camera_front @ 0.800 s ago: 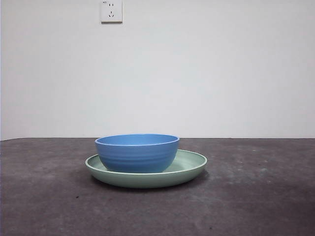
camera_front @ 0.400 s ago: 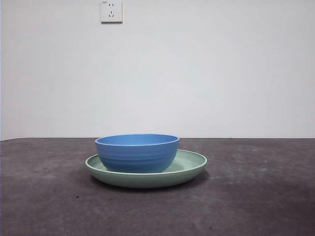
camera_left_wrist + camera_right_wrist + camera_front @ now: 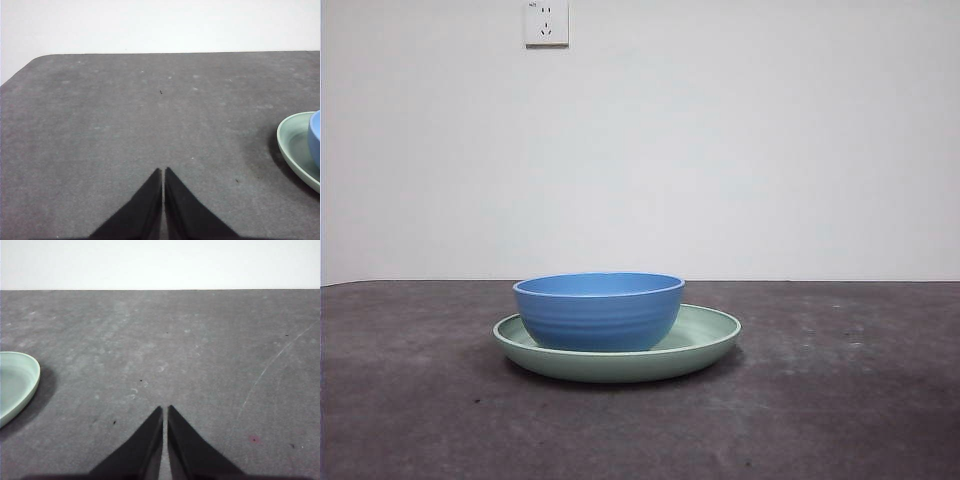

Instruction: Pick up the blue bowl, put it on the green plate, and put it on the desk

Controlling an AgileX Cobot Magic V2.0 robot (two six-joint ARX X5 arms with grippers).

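Centrally, the ridged round blue bowl [image 3: 598, 311] sits in the shallow sage-green plate [image 3: 710, 338] on the dark grey table [image 3: 840, 400]; both grippers' jaws are pressed together, left gripper [image 3: 163, 171], right gripper [image 3: 165, 409].

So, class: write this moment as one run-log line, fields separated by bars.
blue bowl: in green plate | plate: on desk | left gripper: shut, empty, aside | right gripper: shut, empty, aside

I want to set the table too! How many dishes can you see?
2. The blue bowl sits in the green plate, toward its left side in the front view, and the plate rests on the desk. Nothing seems hidden.
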